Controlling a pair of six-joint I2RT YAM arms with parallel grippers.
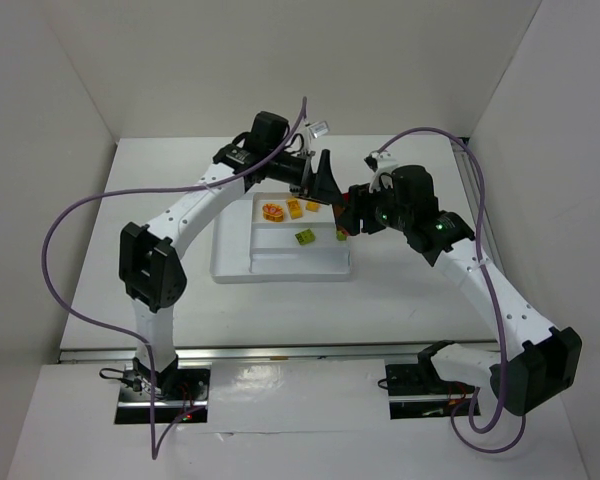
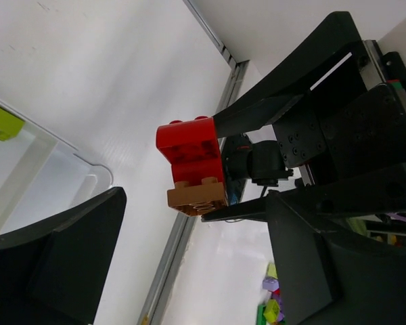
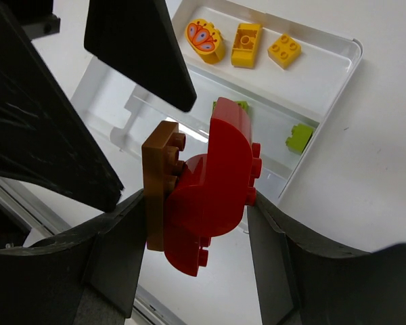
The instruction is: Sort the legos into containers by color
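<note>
My right gripper is shut on a red brick with an orange-brown plate stuck to it, held above the white tray at its right end. In the left wrist view the red brick and plate hang just ahead of my open, empty left gripper, untouched by it. In the overhead view the left gripper faces the right gripper. The tray's far section holds a round orange-red piece, a yellow brick and a yellow-orange brick. The middle section holds two lime green bricks.
The tray's rim shows in the left wrist view, with a lime brick inside. A metal rail runs along the table's right edge by the white wall. A small heap of mixed coloured bricks lies beyond it.
</note>
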